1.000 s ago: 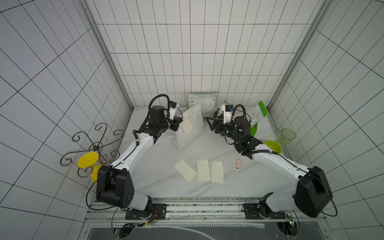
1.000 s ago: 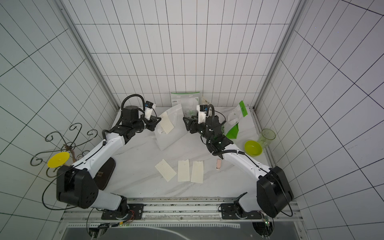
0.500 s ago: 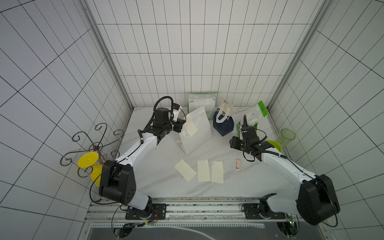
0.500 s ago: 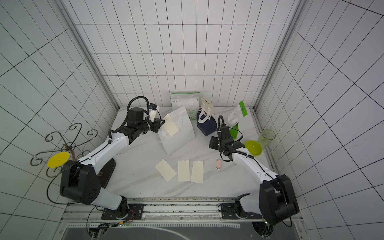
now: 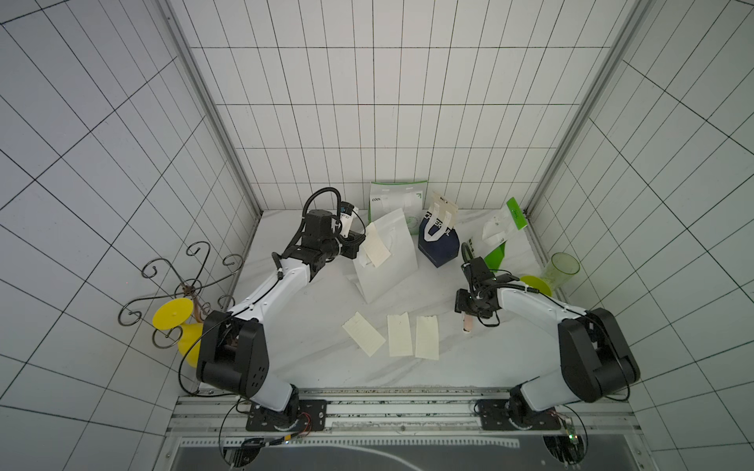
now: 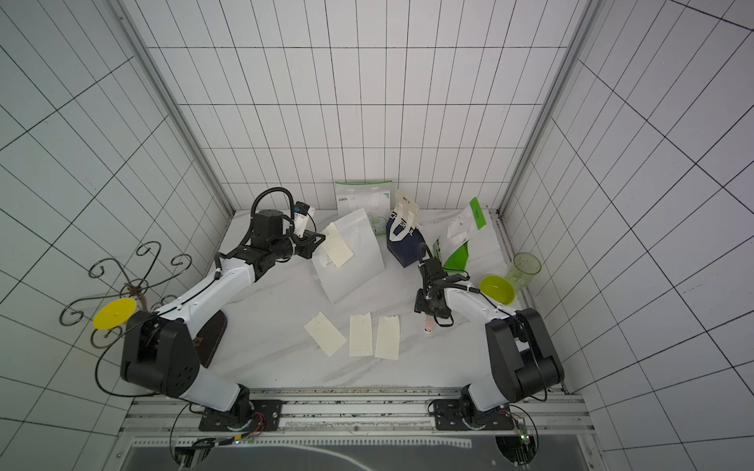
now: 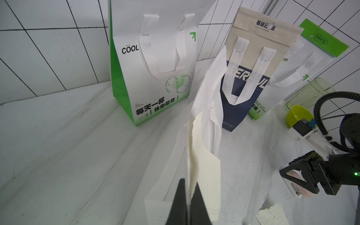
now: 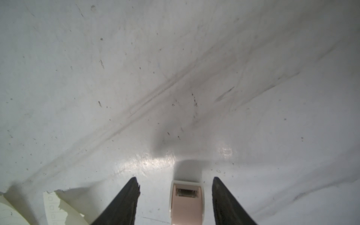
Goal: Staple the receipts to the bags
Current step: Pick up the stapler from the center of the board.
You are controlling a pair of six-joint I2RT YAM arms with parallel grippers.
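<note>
The plain white bag (image 5: 387,261) is propped up in the middle, in front of the white-and-green COOL bag. The left gripper (image 7: 188,204) is pressed together on its top edge, pinching one receipt (image 7: 206,175) against it. Three more receipts (image 5: 400,340) lie at the front. Near them lies the pink stapler (image 8: 186,202), between the spread jaws of the right gripper (image 8: 174,179) — not yet gripped. It should close squarely across the stapler's body — mouth left free — then lift.
</note>
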